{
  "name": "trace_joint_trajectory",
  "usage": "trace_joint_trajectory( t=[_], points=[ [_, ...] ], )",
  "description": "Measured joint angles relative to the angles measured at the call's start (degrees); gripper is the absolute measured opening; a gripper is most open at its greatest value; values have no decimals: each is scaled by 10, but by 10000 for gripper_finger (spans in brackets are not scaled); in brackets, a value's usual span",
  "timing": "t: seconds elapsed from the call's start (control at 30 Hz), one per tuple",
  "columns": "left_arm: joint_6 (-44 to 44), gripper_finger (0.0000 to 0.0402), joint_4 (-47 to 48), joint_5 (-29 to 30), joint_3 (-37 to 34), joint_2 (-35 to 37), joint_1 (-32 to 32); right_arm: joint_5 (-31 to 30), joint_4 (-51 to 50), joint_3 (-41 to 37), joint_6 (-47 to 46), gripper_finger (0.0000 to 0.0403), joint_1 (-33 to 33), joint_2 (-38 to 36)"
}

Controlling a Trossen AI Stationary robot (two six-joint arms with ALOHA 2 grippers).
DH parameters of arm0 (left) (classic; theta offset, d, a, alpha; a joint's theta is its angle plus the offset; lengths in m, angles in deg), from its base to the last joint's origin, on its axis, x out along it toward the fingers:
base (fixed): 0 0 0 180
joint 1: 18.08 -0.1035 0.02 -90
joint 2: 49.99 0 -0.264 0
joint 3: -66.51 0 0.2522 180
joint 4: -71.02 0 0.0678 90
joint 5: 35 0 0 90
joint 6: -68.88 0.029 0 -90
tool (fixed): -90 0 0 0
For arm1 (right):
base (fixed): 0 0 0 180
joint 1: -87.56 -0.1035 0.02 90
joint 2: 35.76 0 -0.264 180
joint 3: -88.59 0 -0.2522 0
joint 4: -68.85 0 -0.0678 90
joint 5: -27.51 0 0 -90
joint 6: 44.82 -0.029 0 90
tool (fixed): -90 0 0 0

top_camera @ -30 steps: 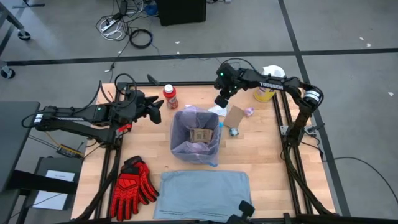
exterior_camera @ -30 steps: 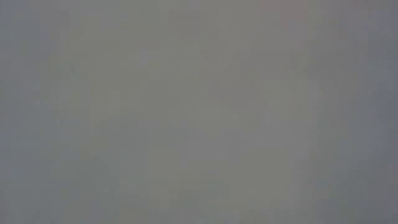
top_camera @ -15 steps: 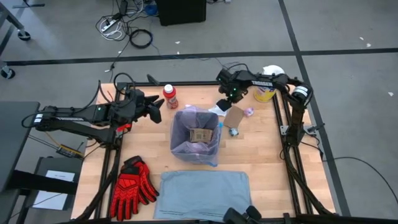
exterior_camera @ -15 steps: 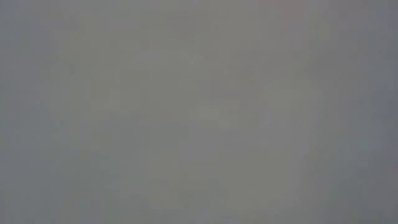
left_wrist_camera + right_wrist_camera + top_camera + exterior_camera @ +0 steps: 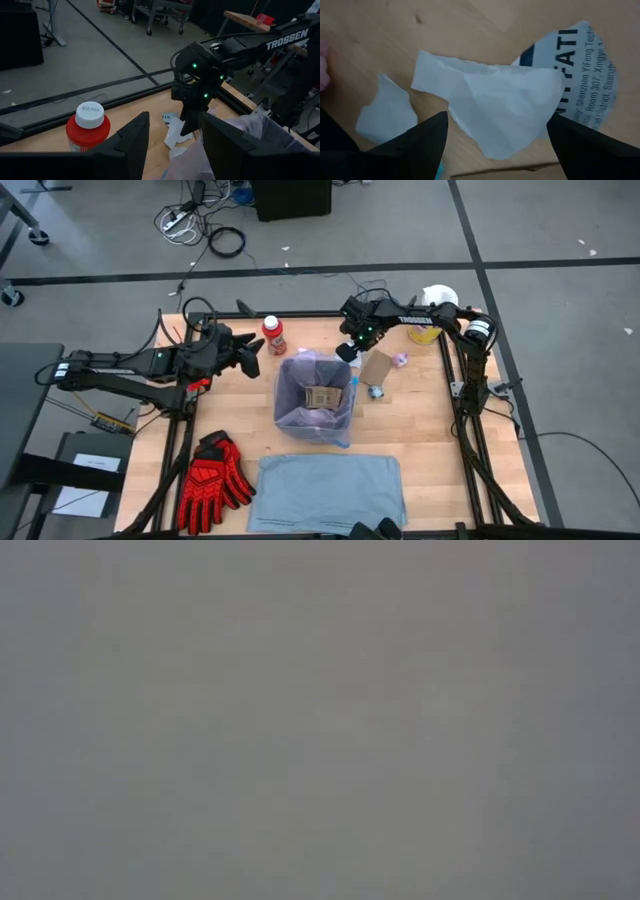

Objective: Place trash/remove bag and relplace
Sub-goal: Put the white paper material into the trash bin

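Observation:
The bin stands mid-table, lined with the translucent pink-lavender bag [image 5: 315,395], and a brown cardboard piece [image 5: 322,396] lies inside it. Crumpled white paper [image 5: 495,107] lies on the wood by the bin's far right corner. My right gripper [image 5: 495,150] is open and points down, with one finger on either side of the paper and clear of it. More trash lies nearby: a cardboard piece [image 5: 377,367], a pink scrap [image 5: 400,360], a blue scrap [image 5: 375,391] and the red-labelled bottle [image 5: 88,130]. My left gripper [image 5: 250,358] hovers open to the left of the bin.
A yellow tub [image 5: 428,330] stands at the far right. Red gloves [image 5: 213,480] lie at the near left, and a grey-blue liner [image 5: 328,490] lies flat along the near edge. Printed paper [image 5: 575,65] lies under the white paper. The low view is plain grey.
My right gripper has come down onto the spot above the white paper beside the bin. The left arm has kept still.

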State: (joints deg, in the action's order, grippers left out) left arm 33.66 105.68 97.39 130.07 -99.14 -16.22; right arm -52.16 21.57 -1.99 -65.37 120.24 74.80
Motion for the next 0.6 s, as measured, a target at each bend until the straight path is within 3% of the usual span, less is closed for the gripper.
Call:
trace_joint_trajectory(
  t=[0.23, 0.6],
  points=[
    [5, 182, 7, 0, 0, 0, 0, -2, 5, 0, -5, 285, -11, 0],
    [5, 182, 9, 0, 0, 0, 0, -5, 63, -45, -33, 153, -23, -1]
  ],
)
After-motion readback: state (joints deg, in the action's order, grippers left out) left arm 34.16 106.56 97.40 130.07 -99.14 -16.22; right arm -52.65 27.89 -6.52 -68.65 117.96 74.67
